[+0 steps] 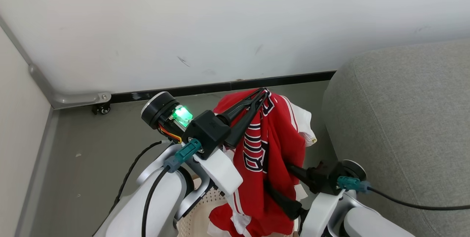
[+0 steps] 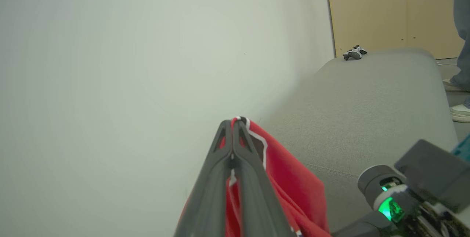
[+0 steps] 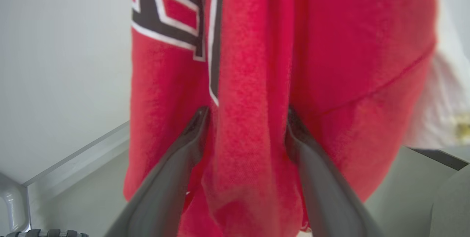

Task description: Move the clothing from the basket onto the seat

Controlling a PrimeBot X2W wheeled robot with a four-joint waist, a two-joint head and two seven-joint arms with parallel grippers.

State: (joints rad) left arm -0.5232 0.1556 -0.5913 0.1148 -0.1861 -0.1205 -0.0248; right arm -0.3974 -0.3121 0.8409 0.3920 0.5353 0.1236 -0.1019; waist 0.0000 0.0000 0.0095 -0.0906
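Rightward at 3 o'clock lies the seat (image 1: 404,119), at 6 the basket (image 1: 198,215), and above it hangs the clothing (image 1: 271,138), likely light and limp, its trimmed edge pinched in the left gripper (image 1: 262,95), a lower fold between the spread jaws of the right gripper (image 3: 246,116).

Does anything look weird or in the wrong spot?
Yes. A small grey-and-black gadget lies on the far corner of the seat, where the clothing is meant to go. I can't tell what it is. The wall also has a few dark scuffs.
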